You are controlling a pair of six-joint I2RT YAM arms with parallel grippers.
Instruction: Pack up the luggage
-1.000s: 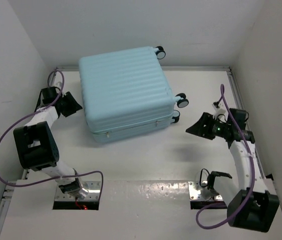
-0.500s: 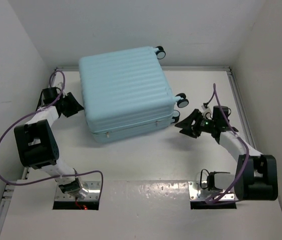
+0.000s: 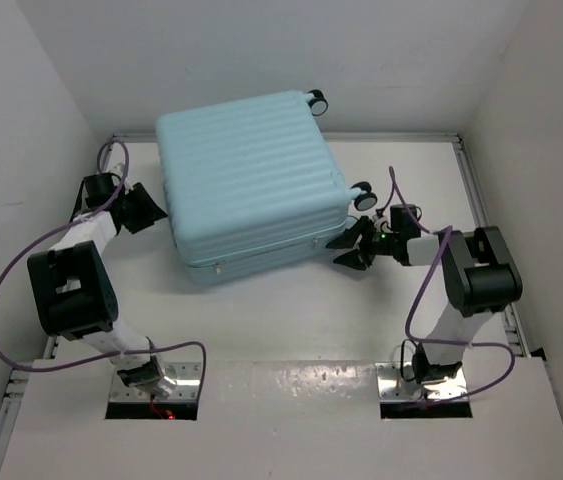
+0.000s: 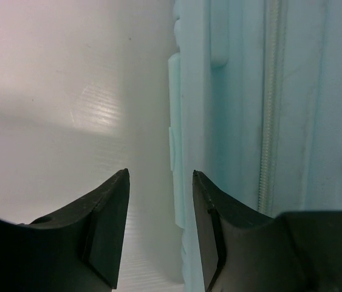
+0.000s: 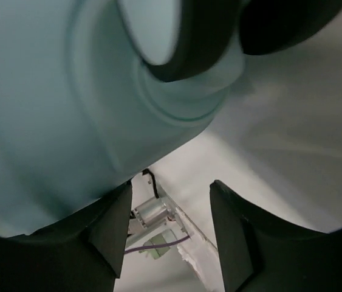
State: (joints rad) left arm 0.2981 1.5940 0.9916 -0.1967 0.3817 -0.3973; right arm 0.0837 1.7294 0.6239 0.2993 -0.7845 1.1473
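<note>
The luggage (image 3: 251, 170) lies flat and closed at the back middle of the table, pale blue with a ribbed shell. My left gripper (image 3: 154, 211) is at its left side. In the left wrist view the left gripper (image 4: 160, 173) is open; the suitcase's side (image 4: 243, 121) with its zipper (image 4: 268, 109) runs past the right finger, and a thin shell edge lies between the fingers. My right gripper (image 3: 344, 247) is at the front right corner beside a wheel (image 3: 364, 193). The right wrist view shows the right gripper (image 5: 171, 185) open under the rounded corner (image 5: 49, 91) and a black wheel (image 5: 201, 30), holding nothing.
White walls close in the table on the left, back and right. A metal rail (image 3: 481, 200) runs along the table's edges. The arms' base plates (image 3: 156, 385) (image 3: 421, 385) sit at the near edge, and purple cables (image 3: 1, 300) loop off both arms.
The right arm has swung left from the right side of the table to the suitcase's front right corner, its jaws slightly narrower. The left arm has stayed put.
</note>
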